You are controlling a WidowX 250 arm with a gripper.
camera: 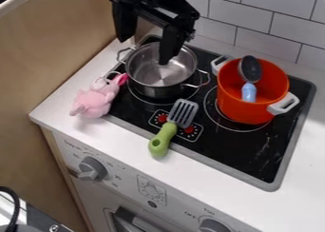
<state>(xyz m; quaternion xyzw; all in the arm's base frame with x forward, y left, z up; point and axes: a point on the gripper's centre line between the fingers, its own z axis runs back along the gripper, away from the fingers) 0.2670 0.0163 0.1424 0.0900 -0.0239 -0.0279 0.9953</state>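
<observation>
While the gripper (145, 51) hangs with its jaws wide apart and empty, the steel pot (147, 75) sits on the stove (247, 152) just below them, a pink plush toy (95, 101) beside that pot.

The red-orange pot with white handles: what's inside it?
Inside the red-orange pot is a utensil, its dark round head up and its light-blue handle down. Whatever lies directly beneath it is covered.
</observation>
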